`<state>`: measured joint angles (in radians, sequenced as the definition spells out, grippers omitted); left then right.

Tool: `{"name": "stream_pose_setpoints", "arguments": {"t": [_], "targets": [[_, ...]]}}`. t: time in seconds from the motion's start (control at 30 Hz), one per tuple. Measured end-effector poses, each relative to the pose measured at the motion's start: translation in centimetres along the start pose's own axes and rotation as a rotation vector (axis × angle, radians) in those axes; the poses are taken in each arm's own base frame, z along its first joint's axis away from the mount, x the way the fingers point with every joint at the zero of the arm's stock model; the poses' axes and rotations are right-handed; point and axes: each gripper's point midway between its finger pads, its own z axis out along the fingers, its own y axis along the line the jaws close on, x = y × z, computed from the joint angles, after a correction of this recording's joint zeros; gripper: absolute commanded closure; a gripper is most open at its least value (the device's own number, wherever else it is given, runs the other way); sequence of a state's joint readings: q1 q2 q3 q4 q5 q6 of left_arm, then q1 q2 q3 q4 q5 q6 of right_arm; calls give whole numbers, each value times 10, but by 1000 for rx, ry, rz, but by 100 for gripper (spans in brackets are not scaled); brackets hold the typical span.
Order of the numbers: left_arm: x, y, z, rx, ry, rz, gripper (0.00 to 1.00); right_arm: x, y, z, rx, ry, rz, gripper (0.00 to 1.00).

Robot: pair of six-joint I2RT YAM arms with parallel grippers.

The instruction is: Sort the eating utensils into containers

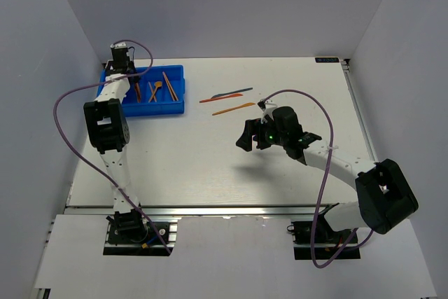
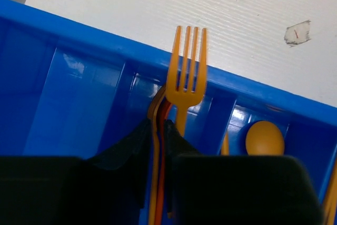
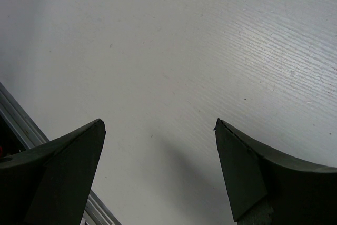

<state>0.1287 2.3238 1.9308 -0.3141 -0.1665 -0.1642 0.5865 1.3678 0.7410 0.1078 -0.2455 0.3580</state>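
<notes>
The orange fork (image 2: 187, 77) is let go, its handle under the left gripper (image 2: 167, 146), whose fingers are slightly open. Its tines poke up over the far wall of the blue tray (image 2: 63, 30). Other orange and red handles (image 2: 159, 172) lie in the same slot under it, and an orange spoon (image 2: 265, 138) sits one slot over. Out on the table (image 1: 210, 166), right of the tray, a dark grey-blue utensil (image 1: 238, 91), a red utensil (image 1: 220, 98) and an orange utensil (image 1: 234, 108) lie close together. The right gripper (image 3: 158, 130) hangs over the table, spread wide, holding nothing.

Left gripper (image 2: 168, 154) slightly open, right gripper (image 3: 158, 125) wide apart.
</notes>
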Motion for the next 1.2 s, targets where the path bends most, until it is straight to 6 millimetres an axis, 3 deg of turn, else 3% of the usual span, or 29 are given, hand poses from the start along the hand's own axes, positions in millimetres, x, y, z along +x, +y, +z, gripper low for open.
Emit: {"name": "stream_pose_setpoints", "arguments": {"t": [0.03, 0.07, 0.17, 0.4, 0.67, 0.87, 1.2], "targets": [[1, 0, 1, -2, 3, 2, 63, 0, 0, 0, 0, 0, 0, 11], [2, 1, 2, -3, 5, 5, 51, 0, 0, 0, 0, 0, 0, 11], [3, -1, 2, 8, 4, 4, 44, 0, 0, 0, 0, 0, 0, 11], [12, -6, -1, 42, 14, 5, 49, 0, 0, 0, -1, 0, 0, 11], [-15, -11, -15, 72, -51, -11, 58, 0, 1, 0, -5, 2, 0, 10], [-30, -25, -24, 145, -93, -31, 55, 1, 0, 1, -4, 5, 1, 11], [-26, -40, -27, 234, -76, -25, 52, 5, 0, 3, -2, 17, 3, 11]]}}
